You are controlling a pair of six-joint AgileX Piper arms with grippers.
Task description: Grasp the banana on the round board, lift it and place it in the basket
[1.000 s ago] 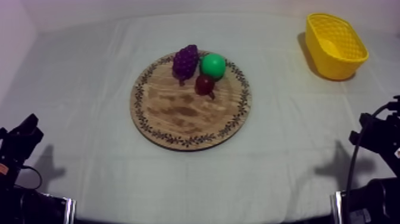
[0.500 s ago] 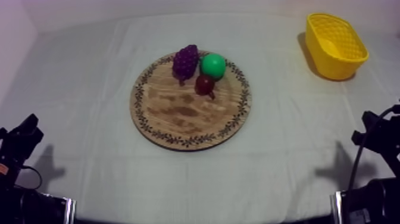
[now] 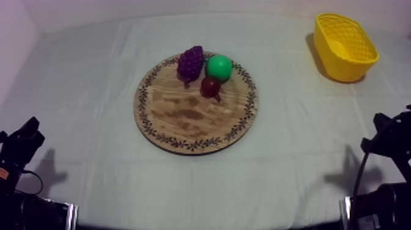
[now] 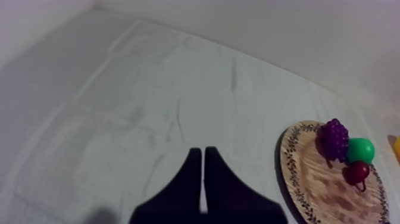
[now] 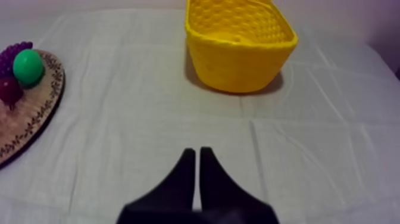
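The round wooden board (image 3: pixel 183 116) lies mid-table and carries a bunch of purple grapes (image 3: pixel 191 62), a round green fruit (image 3: pixel 219 67) and a small red fruit (image 3: pixel 210 87), all at its far edge. The yellow basket (image 3: pixel 345 46) stands at the far right. From the right wrist view, the basket (image 5: pixel 238 53) is straight ahead, and I cannot make out anything inside it. My left gripper (image 4: pixel 199 150) is shut on nothing, low at the table's left, with the board (image 4: pixel 321 190) off to its side. My right gripper (image 5: pixel 196 150) is shut on nothing over bare cloth, short of the basket.
The cloth between the board and the basket is bare and lightly creased. In the top view the arms sit low at both sides: left gripper (image 3: pixel 27 131), right gripper (image 3: pixel 382 137). The board's rim (image 5: pixel 30 113) lies left of the right gripper.
My right arm has stayed in about the same place. The left arm, the fruit, the board and the basket have not moved.
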